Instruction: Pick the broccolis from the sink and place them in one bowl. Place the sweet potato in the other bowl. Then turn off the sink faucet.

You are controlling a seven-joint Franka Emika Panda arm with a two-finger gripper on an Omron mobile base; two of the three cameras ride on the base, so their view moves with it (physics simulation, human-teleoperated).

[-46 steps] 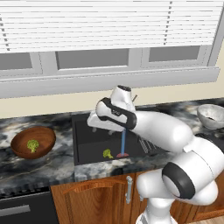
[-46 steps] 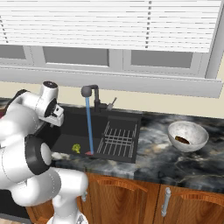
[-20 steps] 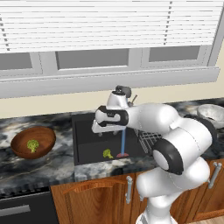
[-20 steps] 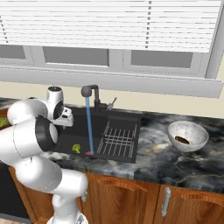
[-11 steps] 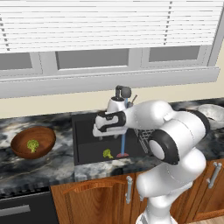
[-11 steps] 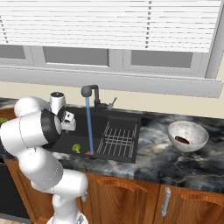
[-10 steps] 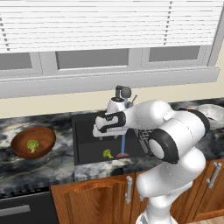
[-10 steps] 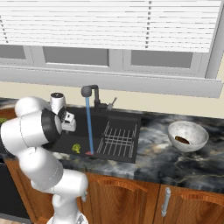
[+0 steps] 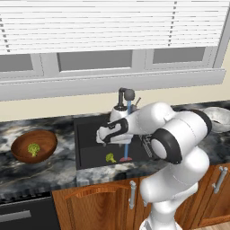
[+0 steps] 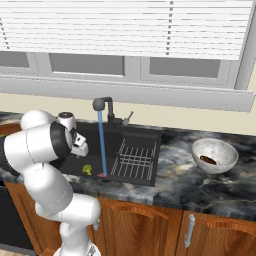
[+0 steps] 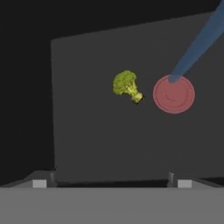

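Looking down into the sink (image 9: 90, 134), your pincer (image 9: 101, 137) hangs above the basin floor with its jaws spread wide and nothing between them. One floret (image 11: 127, 85) lies on the sink floor just beside the red drain (image 11: 173, 94), stem pointing toward it; you can see it too in the left base view (image 9: 110, 157) and the right base view (image 10: 87, 169). Water (image 10: 102, 142) runs from the faucet (image 10: 103, 105) in a blue stream down onto the drain. A second floret (image 9: 33, 149) sits in the wooden bowl (image 9: 45, 137) on the worktop (image 10: 200, 185) at the sink's left side. The sweet potato (image 10: 208, 160) rests in the grey bowl (image 10: 200, 147), on the worktop well to the right of the sink. A wire rack (image 10: 135, 157) covers the right part of the basin, and the faucet's thin lever (image 10: 128, 117) juts up at the back edge of the sink.
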